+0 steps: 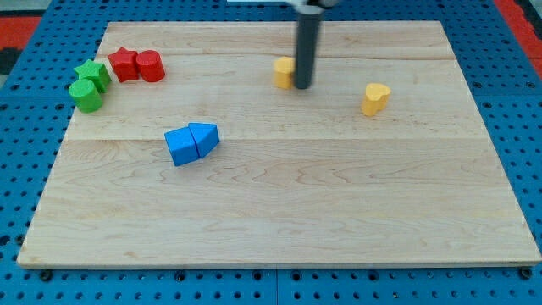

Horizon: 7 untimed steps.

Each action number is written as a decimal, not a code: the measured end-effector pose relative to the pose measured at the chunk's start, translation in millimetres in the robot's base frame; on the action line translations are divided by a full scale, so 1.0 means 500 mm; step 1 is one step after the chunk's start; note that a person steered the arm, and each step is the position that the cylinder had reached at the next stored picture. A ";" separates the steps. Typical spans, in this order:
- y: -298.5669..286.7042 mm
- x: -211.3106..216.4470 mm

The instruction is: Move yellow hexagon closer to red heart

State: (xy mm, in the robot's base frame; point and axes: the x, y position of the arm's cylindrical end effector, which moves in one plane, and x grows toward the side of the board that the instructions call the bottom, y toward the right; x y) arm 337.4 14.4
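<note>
Progress is looking slight so far. The yellow hexagon (283, 73) is sitting near the top edge of the wooden board (279, 212), a little right of the middle, and my tip (303, 85) is standing right against its right side, touching or all but touching; I cannot tell which. I am carrying no jaws, only the dark rod, so nothing is being held; the rod can only be pressing sideways on the block.

No block that clearly reads as a red heart is showing. Two red pieces are lying side by side near the top left corner: a red star (124, 63) and, just to its right, a rounded red block (151, 66), whose shape I cannot make out for certain; I am judging that one to be the heart. A wide stretch of bare wood is lying between it and the hexagon, so nearly the whole leftward push is remaining.

As for pointing, the hexagon is showing as a short, squarish piece, partly hidden behind the rod, with no clear long axis and no facing I can read.

Elsewhere, a green star (91, 73) and a green cylinder (85, 95) are crowding the left edge just below the red pair, two blue blocks (190, 142) are touching left of the board's middle, and a yellow heart (375, 98) is lying toward the right edge, well apart from my tip.
</note>
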 end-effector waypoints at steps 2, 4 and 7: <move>0.088 -0.065; -0.167 -0.048; 0.005 -0.015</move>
State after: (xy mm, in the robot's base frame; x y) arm 330.1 16.7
